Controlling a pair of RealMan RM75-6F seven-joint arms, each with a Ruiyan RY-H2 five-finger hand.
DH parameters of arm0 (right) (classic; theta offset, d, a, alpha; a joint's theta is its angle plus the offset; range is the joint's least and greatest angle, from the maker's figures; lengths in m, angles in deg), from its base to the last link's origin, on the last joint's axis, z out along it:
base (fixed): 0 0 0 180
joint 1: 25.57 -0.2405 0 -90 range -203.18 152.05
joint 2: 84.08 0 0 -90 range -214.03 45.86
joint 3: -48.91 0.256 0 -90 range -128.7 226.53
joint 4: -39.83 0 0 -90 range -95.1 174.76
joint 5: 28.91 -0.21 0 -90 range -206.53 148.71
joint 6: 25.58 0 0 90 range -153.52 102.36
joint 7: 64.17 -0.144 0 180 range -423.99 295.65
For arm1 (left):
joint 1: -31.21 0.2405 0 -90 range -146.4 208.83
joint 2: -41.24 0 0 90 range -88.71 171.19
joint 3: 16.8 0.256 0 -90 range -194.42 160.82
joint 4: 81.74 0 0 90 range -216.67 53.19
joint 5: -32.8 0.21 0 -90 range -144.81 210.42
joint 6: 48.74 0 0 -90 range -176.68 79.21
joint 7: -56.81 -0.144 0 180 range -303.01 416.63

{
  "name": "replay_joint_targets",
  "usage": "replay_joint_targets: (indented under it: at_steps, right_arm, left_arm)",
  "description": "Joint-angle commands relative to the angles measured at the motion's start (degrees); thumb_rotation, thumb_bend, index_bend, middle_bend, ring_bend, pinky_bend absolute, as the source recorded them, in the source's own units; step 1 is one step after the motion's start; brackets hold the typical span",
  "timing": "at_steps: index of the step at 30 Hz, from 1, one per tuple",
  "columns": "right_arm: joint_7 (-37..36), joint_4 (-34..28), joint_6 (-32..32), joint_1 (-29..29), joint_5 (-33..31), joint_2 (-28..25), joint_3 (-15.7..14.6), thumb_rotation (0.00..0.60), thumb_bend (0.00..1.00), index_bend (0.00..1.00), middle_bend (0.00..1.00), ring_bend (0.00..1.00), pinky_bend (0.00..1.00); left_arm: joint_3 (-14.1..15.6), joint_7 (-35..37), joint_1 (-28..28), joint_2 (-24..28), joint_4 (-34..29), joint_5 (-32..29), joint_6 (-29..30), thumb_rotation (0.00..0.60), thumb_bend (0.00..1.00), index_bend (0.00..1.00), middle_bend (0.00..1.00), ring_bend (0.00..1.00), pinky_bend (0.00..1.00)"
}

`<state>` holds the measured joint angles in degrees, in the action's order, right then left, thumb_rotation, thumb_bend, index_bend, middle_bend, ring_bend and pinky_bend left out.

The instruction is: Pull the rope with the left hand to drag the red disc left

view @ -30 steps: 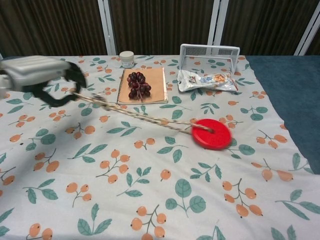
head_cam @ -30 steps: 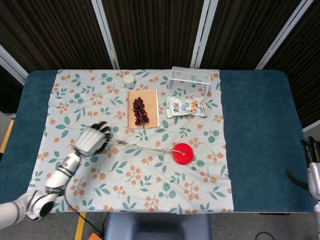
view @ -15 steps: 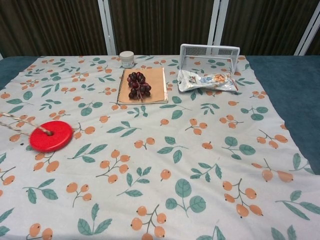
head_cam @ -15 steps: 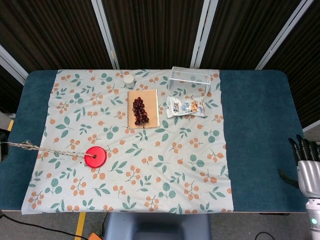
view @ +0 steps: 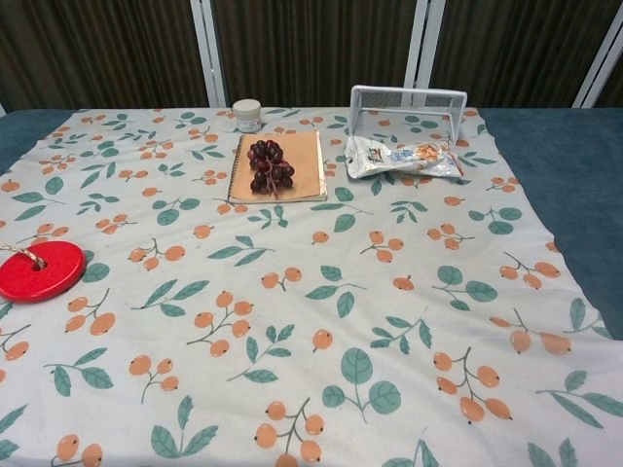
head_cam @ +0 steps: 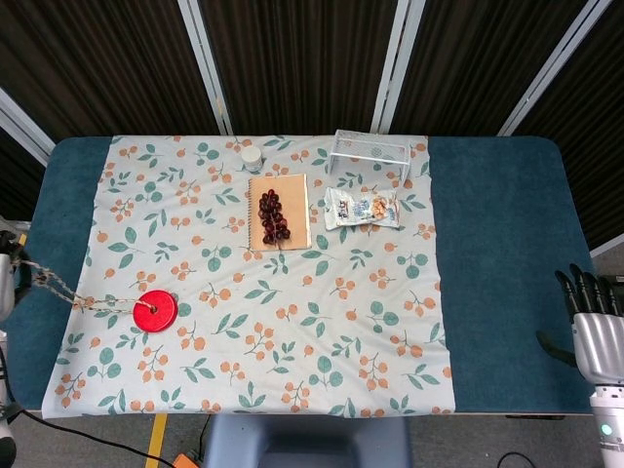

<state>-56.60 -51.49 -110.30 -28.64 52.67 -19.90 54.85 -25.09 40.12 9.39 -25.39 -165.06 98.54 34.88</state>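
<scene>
Since half a second ago we see the red disc (head_cam: 155, 312) farther left on the flowered cloth (head_cam: 292, 331), now close to the cloth's left edge; a second ago it lay right of centre with the left hand over the cloth gripping the rope. In the chest view the disc (view: 40, 270) sits at the picture's far left border. The rope (head_cam: 60, 289) runs from the disc's middle up and leftward across the blue bench (head_cam: 507, 244) to the left hand (head_cam: 5, 283), of which only a sliver shows at the head view's left border. We cannot tell how its fingers lie, though the rope ends at it and hangs fairly straight.

Our right hand (head_cam: 597, 336) has shifted slightly left and sits at the lower right corner of the head view, off the bench's right edge, fingers pointing up and apart, holding nothing.

Unmoved at the far side of the cloth: a bunch of dark grapes (head_cam: 274, 216) lies on a tan notebook (head_cam: 292, 229); a snack packet (head_cam: 362, 208) lies just right of it; a white wire rack (head_cam: 370, 149) stands behind the packet; a small white jar (head_cam: 252, 156) stands behind the notebook.
</scene>
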Motion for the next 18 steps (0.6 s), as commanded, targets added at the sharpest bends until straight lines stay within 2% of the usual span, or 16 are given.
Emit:
replay_joint_targets:
  at_steps: [1, 3, 5, 7, 8, 9, 10, 11, 13, 18]
  right_arm:
    - [-0.8, -0.1, -0.1, 0.2, -0.1, 0.0, -0.1, 0.6, 0.35, 0.0, 0.0, 0.0, 0.0]
    - [-1.3, 0.0, -0.1, 0.3, -0.2, -0.1, -0.2, 0.6, 0.35, 0.0, 0.0, 0.0, 0.0]
    - [-1.6, 0.0, -0.2, 0.4, -0.3, -0.1, -0.2, 0.6, 0.35, 0.0, 0.0, 0.0, 0.0]
    - [-1.8, 0.2, -0.2, 0.5, -0.5, -0.2, -0.2, 0.6, 0.35, 0.0, 0.0, 0.0, 0.0]
    - [-1.9, 0.2, -0.1, 0.5, -0.7, -0.3, -0.1, 0.6, 0.35, 0.0, 0.0, 0.0, 0.0]
    - [-2.0, 0.2, -0.1, 0.5, -0.9, -0.3, -0.1, 0.6, 0.35, 0.0, 0.0, 0.0, 0.0]
    - [-2.1, 0.2, -0.1, 0.5, -1.0, -0.4, 0.0, 0.6, 0.35, 0.0, 0.0, 0.0, 0.0]
    - [-2.1, 0.2, 0.0, 0.5, -1.0, -0.4, 0.0, 0.6, 0.35, 0.0, 0.0, 0.0, 0.0]
    - [-2.1, 0.0, 0.1, 0.4, -0.9, -0.4, 0.0, 0.6, 0.35, 0.0, 0.0, 0.0, 0.0]
    - [-1.7, -0.5, 0.2, 0.0, -0.6, -0.3, 0.0, 0.6, 0.35, 0.0, 0.0, 0.0, 0.0]
  left_arm:
    - [0.7, 2.8, -1.5, -2.4, -1.4, 5.0, -1.4, 0.6, 0.78, 0.86, 0.3, 0.15, 0.29]
    - [1.9, 2.9, -1.6, -3.3, -0.8, 6.2, -3.1, 0.6, 0.74, 0.82, 0.3, 0.16, 0.29]
    - [2.7, 4.5, -1.3, -4.0, -0.2, 7.2, -4.0, 0.6, 0.69, 0.7, 0.28, 0.15, 0.28]
    - [3.9, 7.7, -0.8, -4.1, 0.1, 8.9, -5.1, 0.6, 0.58, 0.5, 0.24, 0.13, 0.27]
    - [4.4, 8.7, -0.6, -3.9, 0.2, 9.5, -5.7, 0.6, 0.52, 0.36, 0.21, 0.12, 0.25]
    - [5.2, 9.4, -0.4, -3.4, 0.3, 10.1, -6.7, 0.6, 0.45, 0.16, 0.16, 0.09, 0.22]
    - [5.6, 9.6, -0.4, -3.0, 0.1, 10.1, -7.7, 0.6, 0.39, 0.05, 0.1, 0.05, 0.19]
    - [5.9, 9.6, -0.4, -2.5, -0.2, 9.9, -8.8, 0.6, 0.37, 0.01, 0.06, 0.03, 0.17]
    - [6.2, 10.6, -0.5, -1.3, -1.5, 9.1, -11.3, 0.6, 0.32, 0.0, 0.0, 0.0, 0.11]
    - [5.8, 12.6, -0.3, 0.3, -3.2, 11.2, -10.9, 0.6, 0.28, 0.0, 0.0, 0.0, 0.07]
